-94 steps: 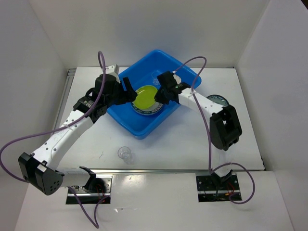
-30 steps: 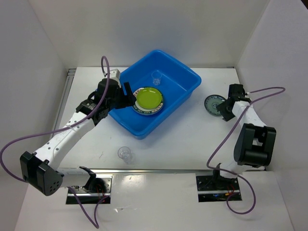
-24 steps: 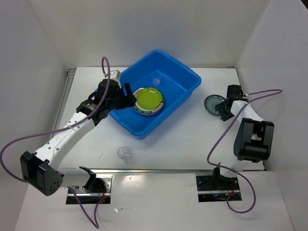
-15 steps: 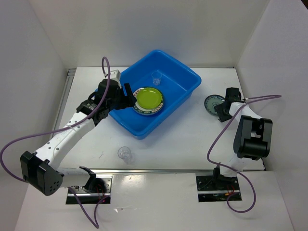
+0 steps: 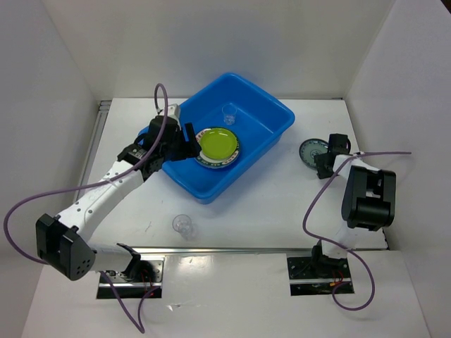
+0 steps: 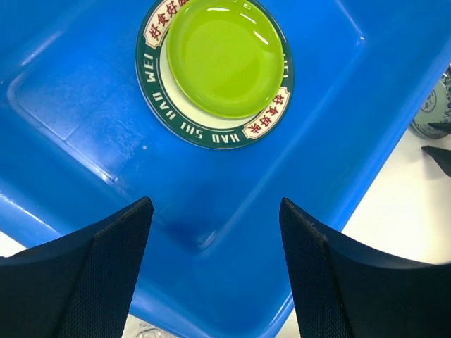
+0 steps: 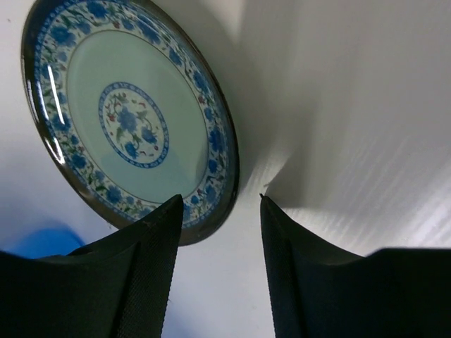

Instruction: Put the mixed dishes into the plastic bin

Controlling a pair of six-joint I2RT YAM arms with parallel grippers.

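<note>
The plastic bin (image 5: 262,107) is bright blue and sits at the table's middle back. On its floor, a lime-green plate (image 5: 215,143) lies on a white plate with a teal-and-red rim (image 5: 205,161). A clear cup (image 5: 228,113) stands behind them. My left gripper (image 5: 189,144) hovers open over the bin's left side. In the left wrist view the green plate (image 6: 224,56) is ahead of the gripper (image 6: 215,211). The small patterned saucer (image 5: 311,151) lies on the table to the right. My right gripper (image 7: 220,201) is open, one finger over the saucer's (image 7: 130,120) near rim, the other beside it.
Another clear cup (image 5: 182,224) stands on the table in front of the bin, near the front edge. White walls close in the table on three sides. The right arm's elbow (image 5: 368,197) is folded close to the right wall.
The right gripper left the bin, swung to the right and moved in on the saucer's edge. The left gripper shifted slightly toward the bin.
</note>
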